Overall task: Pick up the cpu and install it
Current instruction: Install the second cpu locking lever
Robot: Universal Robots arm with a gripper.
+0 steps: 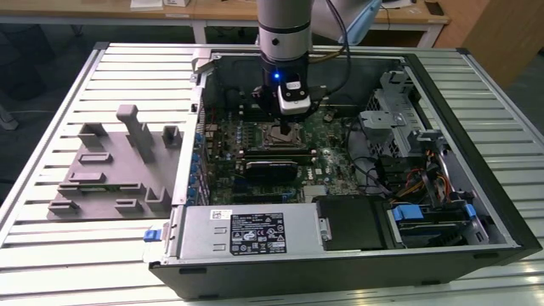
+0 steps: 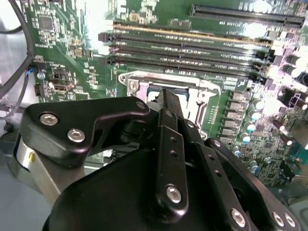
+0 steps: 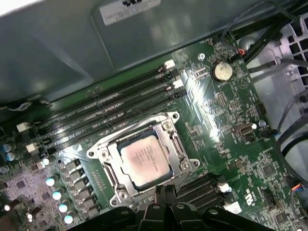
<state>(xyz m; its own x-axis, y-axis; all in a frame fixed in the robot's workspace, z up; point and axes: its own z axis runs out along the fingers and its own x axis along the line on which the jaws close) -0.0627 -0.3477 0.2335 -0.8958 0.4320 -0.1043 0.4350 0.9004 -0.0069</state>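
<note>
Although hanging straight over the motherboard (image 1: 332,143) inside the open computer case (image 1: 476,159), seems clenched and empty: claw (image 3: 161,192) with its tips drawn together just above the socket's edge, grasping nothing visible. Sits already in the CPU socket (image 3: 103,159), framed by the metal retention bracket, silvery top up and level: the cpu (image 3: 144,161), presumably placed there so the pins meet squarely. Lies well apart on the slatted worktop (image 1: 51,255), toward the exterior view's left: grey fixture tray (image 1: 102,178). Hides the chip in the second wrist view: black claw linkage. Cannot tell whether the tips touch the chip or the bracket.
</note>
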